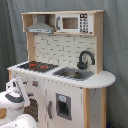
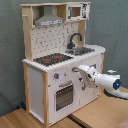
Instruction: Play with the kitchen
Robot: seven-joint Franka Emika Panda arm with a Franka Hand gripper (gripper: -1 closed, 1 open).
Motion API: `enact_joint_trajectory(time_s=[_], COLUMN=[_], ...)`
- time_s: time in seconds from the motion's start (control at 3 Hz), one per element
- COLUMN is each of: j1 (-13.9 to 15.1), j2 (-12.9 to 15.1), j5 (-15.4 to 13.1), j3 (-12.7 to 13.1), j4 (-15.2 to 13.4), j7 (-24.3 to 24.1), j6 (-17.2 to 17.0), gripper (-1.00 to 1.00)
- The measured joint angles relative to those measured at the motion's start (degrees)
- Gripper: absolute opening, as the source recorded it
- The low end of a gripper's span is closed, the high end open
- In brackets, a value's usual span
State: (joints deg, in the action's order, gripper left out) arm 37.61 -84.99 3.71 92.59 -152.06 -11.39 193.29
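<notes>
Beside the front panel: the end effector is hovering close to the kitchen, level with the knob row above the oven door; in the first exterior view the arm is sitting low at the first exterior view's left, in front of the same panel.
End effector state: cannot tell how far it is open, nor whether it is touching anything; nothing is visibly being held.
Kitchen position: standing upright on the wooden desk against a grey curtain, filling the middle of both exterior views.
Step in hand: judging by the pose, it is backing away from the control knobs, contact not clear.
Next move: probably drawing further back from the panel.
Around: the hob with red rings, the sink, the black faucet, the grey hood and a toy microwave on the top shelf.
In the way: the counter edge is overhanging the panel, limiting any approach from above; the cupboard door is shut and well away from the arm.
</notes>
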Motion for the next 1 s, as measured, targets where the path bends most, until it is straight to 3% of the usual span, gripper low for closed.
enact_joint_trajectory(time_s=[0.67, 1.0], j1=[-6.0, -6.9], j2=[-0.8, -1.2], j5=[0.0, 0.0], j3=[0.9, 1.5], j4=[1.3, 2.6], j7=[-8.4, -13.8], j6=[-7.5, -9.5], gripper=[1.00, 1.00])
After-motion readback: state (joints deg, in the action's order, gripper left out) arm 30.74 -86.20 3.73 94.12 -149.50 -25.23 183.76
